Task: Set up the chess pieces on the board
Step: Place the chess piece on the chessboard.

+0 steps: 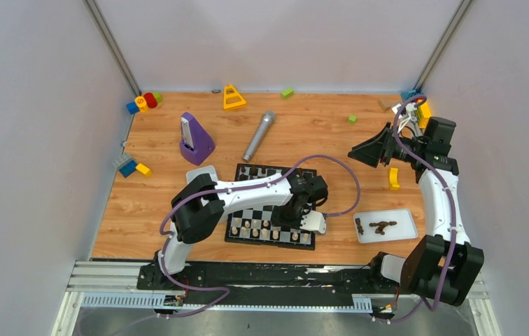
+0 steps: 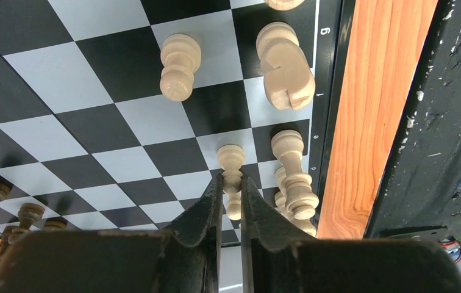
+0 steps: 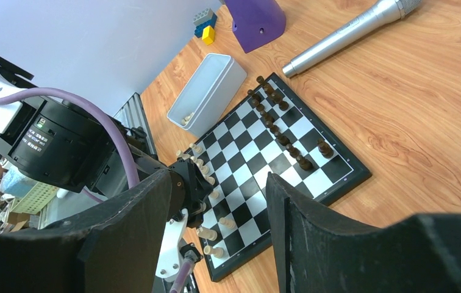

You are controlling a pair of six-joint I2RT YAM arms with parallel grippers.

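The left tool point(image 2: 231, 179) pinches a pale pawn point(image 2: 230, 157)

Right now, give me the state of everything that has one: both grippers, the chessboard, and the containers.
Left gripper, shut on the light wooden pawn.
Right gripper, open and empty.
Black-and-white chessboard, only partly set up.
Flat white tray, holding dark pieces.
Deep white plastic bin, almost empty.
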